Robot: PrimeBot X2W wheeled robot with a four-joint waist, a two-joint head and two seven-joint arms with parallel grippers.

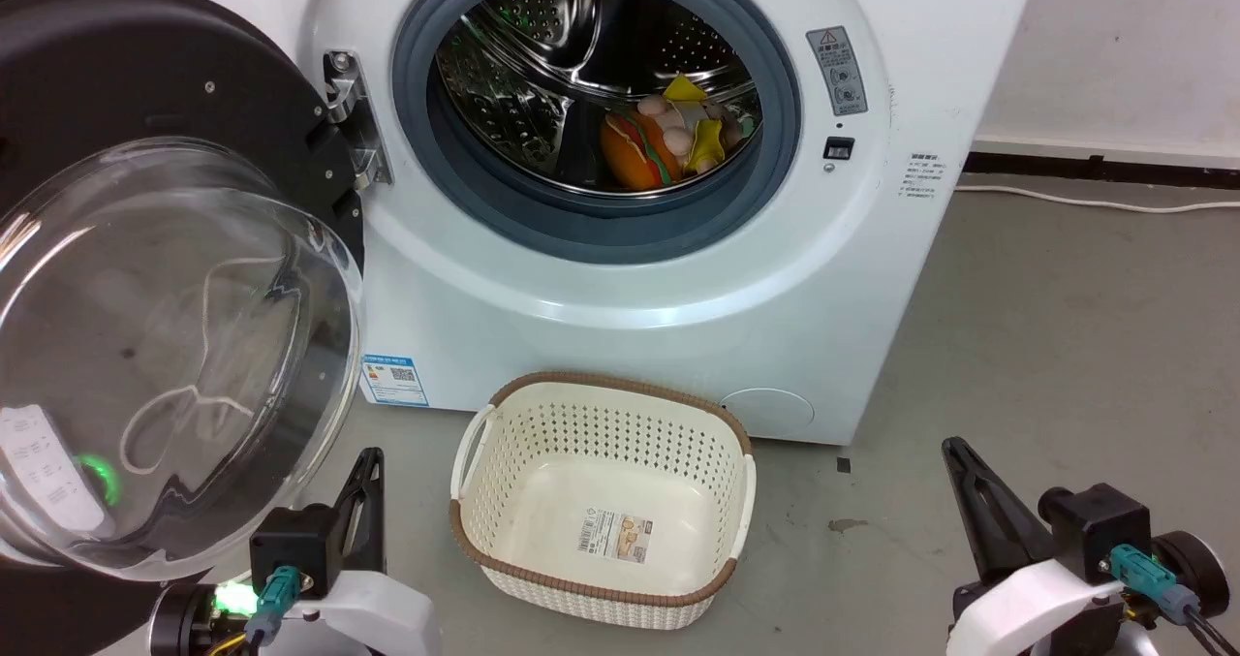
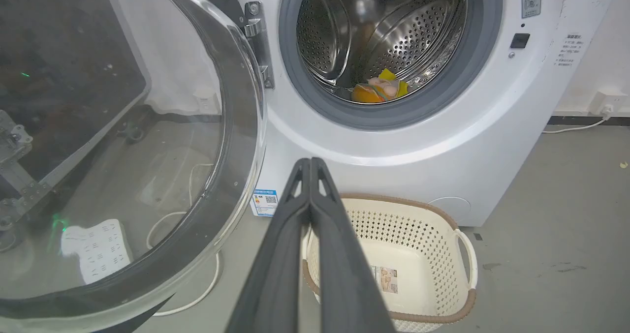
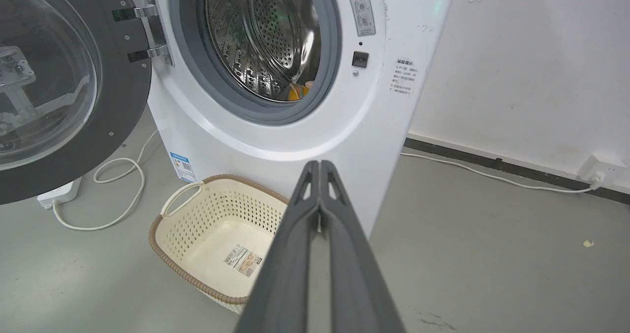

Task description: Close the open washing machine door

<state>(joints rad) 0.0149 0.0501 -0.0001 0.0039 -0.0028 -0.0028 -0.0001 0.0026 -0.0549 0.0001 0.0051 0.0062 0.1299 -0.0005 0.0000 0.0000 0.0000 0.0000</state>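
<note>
Since the washing machine door (image 1: 165,327) stood swung wide on its metal hinge (image 1: 349,118) at the machine's left side, well clear of the opening, the step in hand looked like the approach, with nothing touching it yet. The left gripper (image 1: 371,457) sat low, just beside the door's lower edge, its two dark fingers pressed together and holding nothing. It seemed the better-placed arm.

A sound move would probably bring those closed fingers round the free edge opposite the hinge. They could then press on the black rim rather than the glass, following the door's arc until it met the machine front.

The door was large and round, a black frame around a bulging clear bowl. Through the glass a white cable and a power strip on the floor showed.

Beyond it, the grey rubber ring (image 1: 601,234) circled the steel drum (image 1: 572,46), where bright toy-like items (image 1: 659,142) lay. A cream basket (image 1: 620,382) stood on the floor before the machine, seemingly below the door's sweep. The right gripper (image 1: 954,448), fingers likewise pressed together and empty, sat low, well apart from the door.
</note>
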